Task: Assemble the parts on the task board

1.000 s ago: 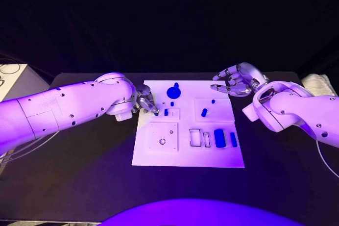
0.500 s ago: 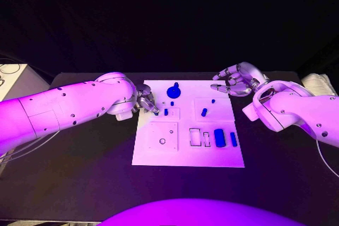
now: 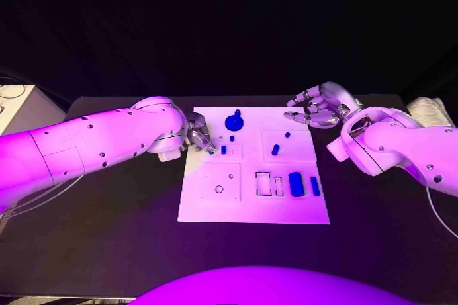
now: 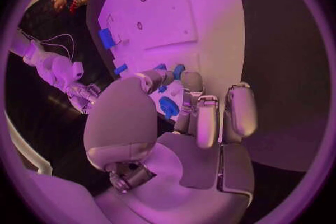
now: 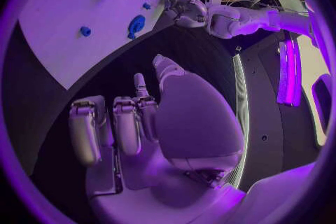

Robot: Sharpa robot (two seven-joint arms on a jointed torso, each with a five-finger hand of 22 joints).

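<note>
At the task board's (image 3: 250,206) nine o'clock edge, our left hand (image 3: 200,137) is beside a small blue peg (image 3: 212,150), probably light, rigid, slippery; our right hand (image 3: 317,109) hangs half-curled, holding nothing.

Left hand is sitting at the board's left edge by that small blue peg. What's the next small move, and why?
Probably close the left hand fingertips on the small blue peg beside them: the task board still shows empty slots, and the right hand hovers off the board's far corner holding nothing.

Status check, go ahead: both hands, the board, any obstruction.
Left hand fingertips at a small blue part on the task board, grip unclear. Right hand empty, fingers apart, off the board's far corner. Nothing in the way.
</note>
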